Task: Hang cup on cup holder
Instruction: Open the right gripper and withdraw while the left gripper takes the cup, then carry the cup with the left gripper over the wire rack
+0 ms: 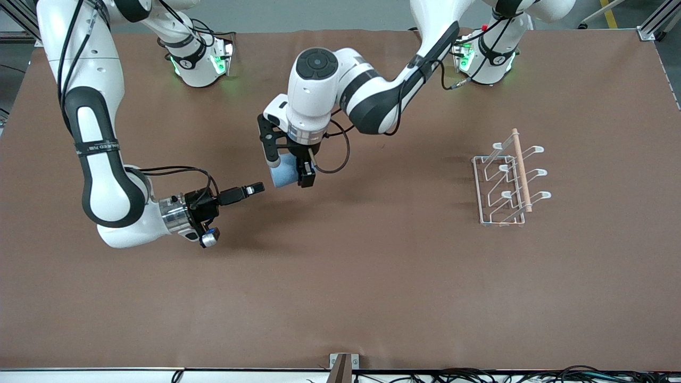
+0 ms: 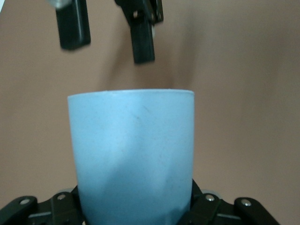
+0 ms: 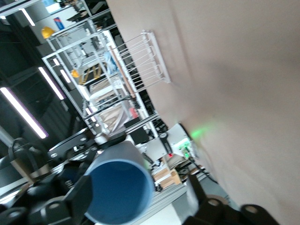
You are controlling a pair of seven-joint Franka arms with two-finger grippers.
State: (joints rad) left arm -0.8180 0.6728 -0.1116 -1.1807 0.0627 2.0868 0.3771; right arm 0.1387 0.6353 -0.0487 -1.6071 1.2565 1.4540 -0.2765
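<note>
The light-blue cup (image 1: 280,174) hangs over the middle of the table, lying sideways with my left gripper (image 1: 289,171) shut on it. In the left wrist view the cup (image 2: 131,154) fills the space between my left gripper's (image 2: 133,208) jaws. My right gripper (image 1: 254,189) stands open just off the cup's mouth and does not touch it. Its two fingers (image 2: 140,40) show apart past the rim. The right wrist view looks into the cup's dark blue inside (image 3: 117,190), with my right gripper (image 3: 140,197) spread wide around it. The white wire cup holder (image 1: 508,183) stands toward the left arm's end of the table.
The brown table mat (image 1: 372,287) carries nothing else. A light wooden rod (image 1: 521,170) lies along the holder's top. The holder (image 3: 140,61) also shows in the right wrist view. A small metal bracket (image 1: 343,364) sits at the table edge nearest the front camera.
</note>
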